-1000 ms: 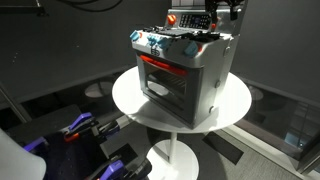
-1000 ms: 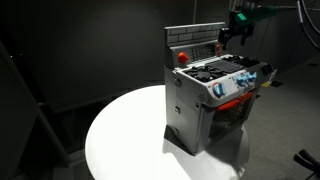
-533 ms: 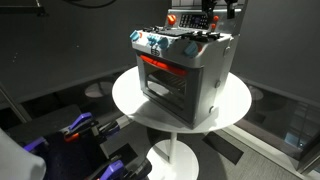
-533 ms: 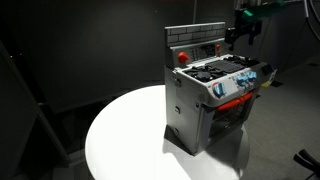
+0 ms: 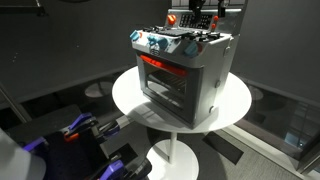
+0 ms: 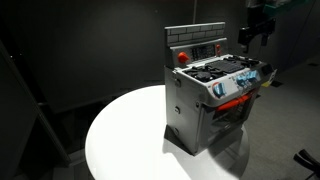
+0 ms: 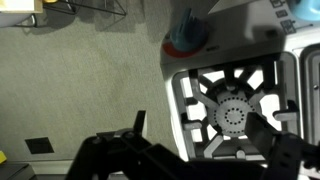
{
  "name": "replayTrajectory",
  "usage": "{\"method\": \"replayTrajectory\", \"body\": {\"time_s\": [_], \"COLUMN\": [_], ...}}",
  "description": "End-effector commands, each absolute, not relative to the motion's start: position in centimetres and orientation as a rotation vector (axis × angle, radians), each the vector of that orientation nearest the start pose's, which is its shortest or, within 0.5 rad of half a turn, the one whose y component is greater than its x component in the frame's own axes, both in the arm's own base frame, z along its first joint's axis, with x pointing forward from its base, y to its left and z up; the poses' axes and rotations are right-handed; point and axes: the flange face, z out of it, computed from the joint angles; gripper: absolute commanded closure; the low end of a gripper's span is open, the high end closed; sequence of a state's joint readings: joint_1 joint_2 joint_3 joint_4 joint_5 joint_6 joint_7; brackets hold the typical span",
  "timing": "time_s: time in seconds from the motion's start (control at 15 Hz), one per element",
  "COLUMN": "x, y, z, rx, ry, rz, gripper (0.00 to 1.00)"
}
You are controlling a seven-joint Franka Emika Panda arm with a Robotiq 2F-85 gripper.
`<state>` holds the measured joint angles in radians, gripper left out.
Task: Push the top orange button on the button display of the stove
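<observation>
The grey toy stove (image 5: 185, 75) (image 6: 212, 95) stands on a round white table (image 5: 130, 100) (image 6: 120, 135). Its dark upright button display (image 6: 195, 44) (image 5: 190, 22) rises at the back. An orange-red round button (image 6: 181, 57) (image 5: 171, 18) shows at one end of the display; smaller buttons are too tiny to tell apart. My gripper (image 6: 252, 32) (image 5: 207, 8) hangs above the stove's far end, clear of the display. In the wrist view my gripper (image 7: 205, 125) is open and empty over a burner (image 7: 232, 115), with a blue knob (image 7: 187, 40) ahead.
Blue-white knobs (image 6: 238, 84) (image 5: 155, 42) line the front strip above the red-trimmed glass door (image 5: 162, 78). A dark curtain backs the scene. Blue and red equipment (image 5: 75, 130) lies on the floor beside the table's pedestal (image 5: 175, 155).
My gripper has moved up and away from the button display, toward the stove's front. The stove has not moved.
</observation>
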<state>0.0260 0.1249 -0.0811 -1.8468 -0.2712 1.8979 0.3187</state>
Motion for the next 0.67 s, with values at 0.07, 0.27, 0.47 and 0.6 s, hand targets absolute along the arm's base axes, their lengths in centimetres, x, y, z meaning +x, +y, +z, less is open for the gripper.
{"method": "replayTrajectory", "body": {"time_s": [0.07,0.27,0.47,0.6], "x": [54.0,51.7,49.5,48.2], "y": [-4.6,-4.1,-3.6,-3.3], "z": [46.2,46.6,46.8,46.9], "rx": [-3.322,-3.282,-3.25,-3.234], "ry": [0.283,0.213,0.17,0.145], "rz": [0.105,0.106,0.104,0.105], "gripper": [0.0,0.0,0.0,0.0]}}
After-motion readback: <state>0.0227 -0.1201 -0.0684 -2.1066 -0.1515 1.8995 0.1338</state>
